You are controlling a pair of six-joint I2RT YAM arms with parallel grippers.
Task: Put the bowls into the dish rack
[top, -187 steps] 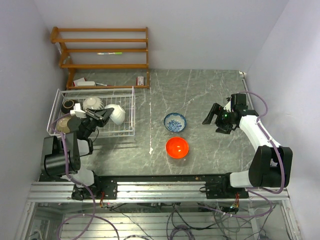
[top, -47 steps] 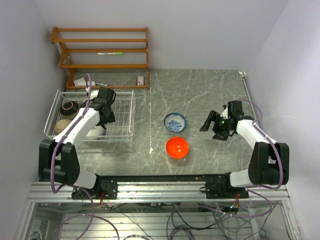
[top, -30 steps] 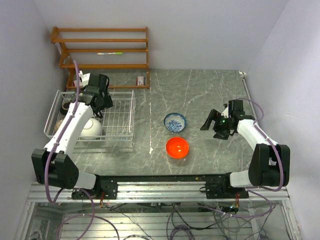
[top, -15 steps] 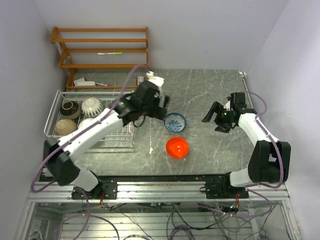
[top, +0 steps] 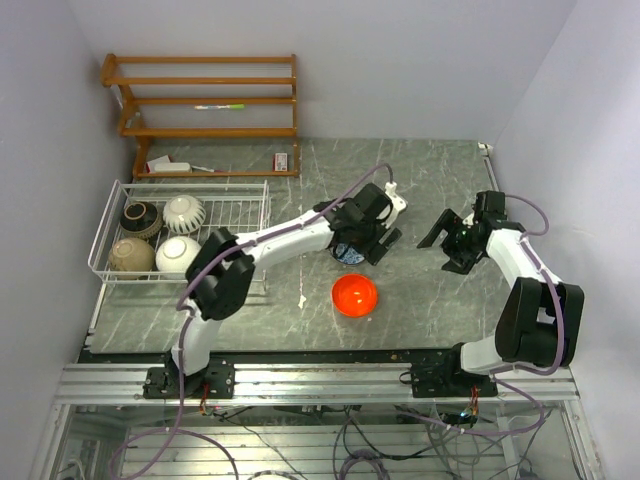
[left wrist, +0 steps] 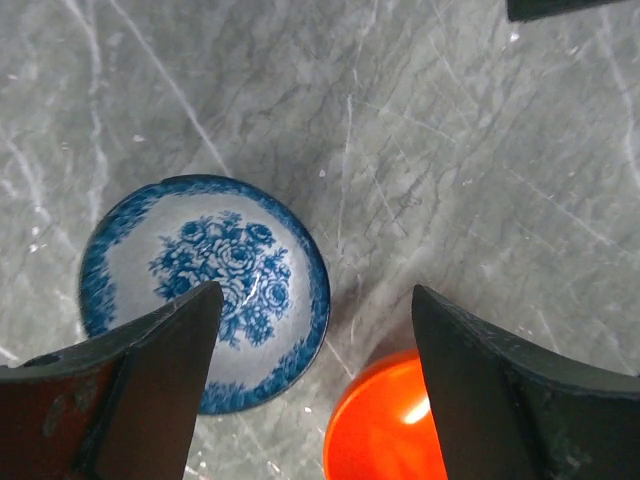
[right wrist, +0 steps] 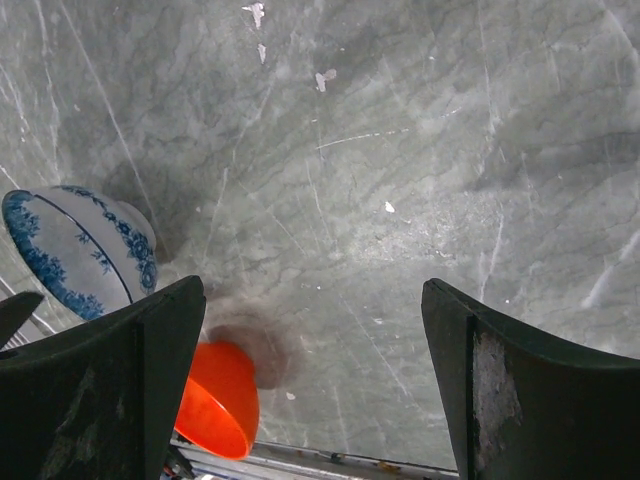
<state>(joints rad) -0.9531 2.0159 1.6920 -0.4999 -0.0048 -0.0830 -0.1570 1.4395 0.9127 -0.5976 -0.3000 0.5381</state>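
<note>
The left pincer (left wrist: 315, 385) stands wide and empty above the table (left wrist: 450, 150). Below it the blue-and-white bowl (left wrist: 205, 290) sits upright, one finger overlapping its rim in the wrist view. The orange-red bowl (left wrist: 385, 425) lies just beside that bowl. The right pincer (right wrist: 315, 390) is also wide and empty, off to the right. At the far left the dish rack (top: 190, 182) holds a black bowl (top: 140, 217), a cream bowl (top: 184, 213), a tan bowl (top: 131, 255) and a white bowl (top: 178, 254).

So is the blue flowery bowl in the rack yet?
Not yet. The blue bowl sits on the table beside the orange bowl, outside the dish rack.
</note>
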